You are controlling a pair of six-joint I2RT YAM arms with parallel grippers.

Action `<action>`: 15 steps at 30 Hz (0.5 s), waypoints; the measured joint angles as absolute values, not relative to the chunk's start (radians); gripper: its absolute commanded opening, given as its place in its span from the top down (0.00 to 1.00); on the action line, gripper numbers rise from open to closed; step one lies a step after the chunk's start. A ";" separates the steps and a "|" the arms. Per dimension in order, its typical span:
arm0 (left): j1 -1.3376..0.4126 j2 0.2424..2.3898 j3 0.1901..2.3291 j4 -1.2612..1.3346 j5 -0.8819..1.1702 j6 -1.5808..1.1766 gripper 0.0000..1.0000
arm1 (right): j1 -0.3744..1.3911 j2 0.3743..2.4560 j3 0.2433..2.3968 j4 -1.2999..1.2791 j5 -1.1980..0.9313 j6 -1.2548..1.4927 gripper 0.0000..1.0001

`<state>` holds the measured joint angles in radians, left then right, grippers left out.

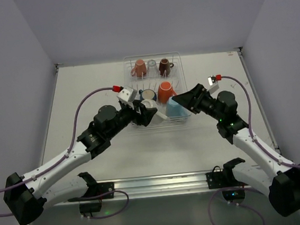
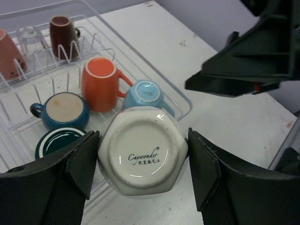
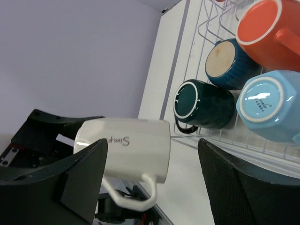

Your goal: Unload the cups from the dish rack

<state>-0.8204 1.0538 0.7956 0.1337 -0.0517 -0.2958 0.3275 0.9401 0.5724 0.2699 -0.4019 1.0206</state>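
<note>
My left gripper [image 2: 143,150] is shut on a cream-white cup [image 2: 140,152], bottom up, its pads pressing both sides. That cup [image 3: 126,147] hangs upside down, lifted at the near edge of the dish rack [image 1: 177,62], handle toward the front right. My right gripper [image 3: 152,140] stands open, facing the white cup without touching it, close to the light blue cup [image 1: 175,109] in the rack's near right corner. In the rack sit the orange [image 2: 98,84], navy [image 2: 63,110], dark green [image 2: 58,143], salmon pink [image 1: 139,68] and dark brown [image 1: 164,66] cups, and a clear glass [image 1: 152,65].
The two grippers nearly meet at the rack's near edge [image 1: 161,123]. The right arm's fingers [image 2: 234,79] loom at the upper right of the left wrist view. Bare white table [image 1: 84,87] lies left, right and in front of the rack, bounded by walls.
</note>
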 measured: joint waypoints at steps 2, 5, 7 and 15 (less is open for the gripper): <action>-0.820 1.021 0.773 0.167 -0.007 -0.296 0.94 | 0.329 0.966 0.570 0.305 -0.418 1.067 0.18; -0.820 0.994 0.765 0.223 0.059 -0.297 0.94 | 0.345 0.974 0.561 0.340 -0.426 1.115 0.17; -0.820 0.989 0.765 0.268 0.094 -0.298 0.94 | 0.361 0.974 0.558 0.368 -0.444 1.146 0.17; -0.820 0.989 0.755 0.385 0.175 -0.326 0.94 | 0.396 0.974 0.494 0.600 -0.567 1.340 0.27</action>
<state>-0.8204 0.9890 0.7547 0.3855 0.1749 -0.3260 0.3962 0.9741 0.4942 0.5999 -0.5671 1.3396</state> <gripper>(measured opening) 0.756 0.777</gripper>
